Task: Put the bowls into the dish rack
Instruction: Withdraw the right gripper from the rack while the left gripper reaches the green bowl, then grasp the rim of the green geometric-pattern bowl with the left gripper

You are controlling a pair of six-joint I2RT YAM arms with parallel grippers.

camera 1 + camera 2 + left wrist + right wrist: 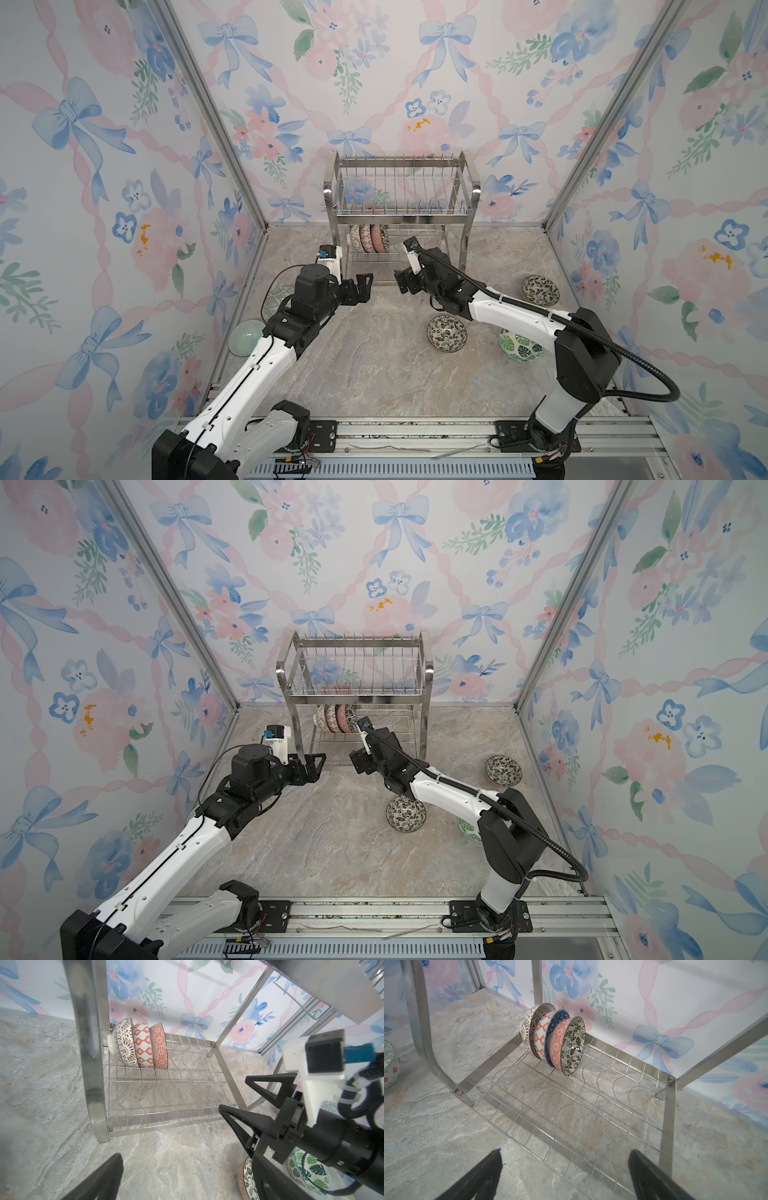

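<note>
Three bowls (556, 1039) stand in the dish rack (401, 212), five more bowls (447, 333) wait outside it; left gripper (365, 287) and right gripper (565, 1150) gape empty.

I see a grey-beige stone-look tabletop (365, 374), w/ floral bow wallpaper (374, 83) on the back & side walls. Metal corner posts (216, 120) run up btwn the walls, and a slotted rail (415, 432) crosses the near edge.
</note>
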